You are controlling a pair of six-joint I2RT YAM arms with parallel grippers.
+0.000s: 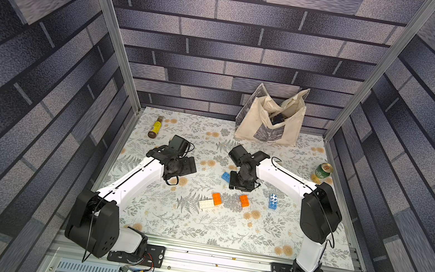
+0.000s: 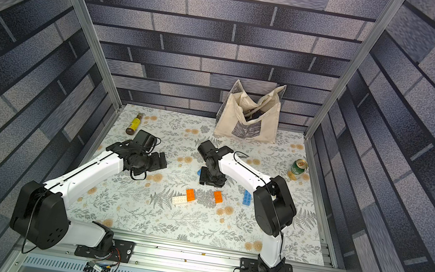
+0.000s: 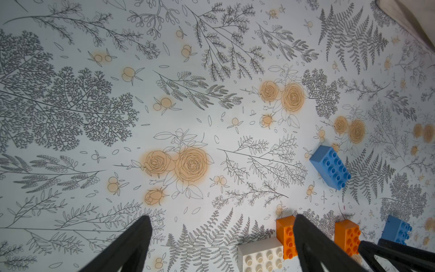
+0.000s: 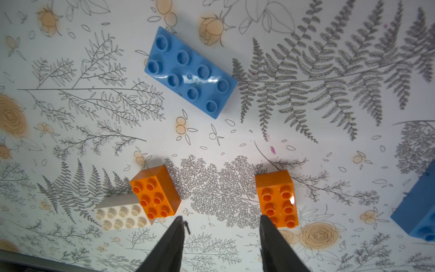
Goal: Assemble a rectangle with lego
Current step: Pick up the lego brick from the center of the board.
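- Hovering above the floral tabletop (image 1: 168, 223), the right end effector (image 4: 221, 217) had its jaws parted, with nothing between them.
- The left end effector (image 3: 221, 217) was released too, spread wide and empty.
- All five lego pieces lay loose on the tabletop, studs up, not joined into a rectangle.
- The white brick (image 4: 122, 215) touched the left orange brick (image 4: 155, 192).
- The right orange brick (image 4: 276, 199) sat near that pair but apart from it.
- In both top views the left blue brick (image 1: 225, 176) lay just beside the right end effector, on the far side of the orange pieces.
- The right blue brick (image 1: 273, 201) lay apart, towards the right arm.
- A green can (image 1: 321, 172) stood at the right edge.
- A bottle (image 1: 155, 127) lay at the far left.
- A tote bag (image 1: 271, 118) stood by the back wall.
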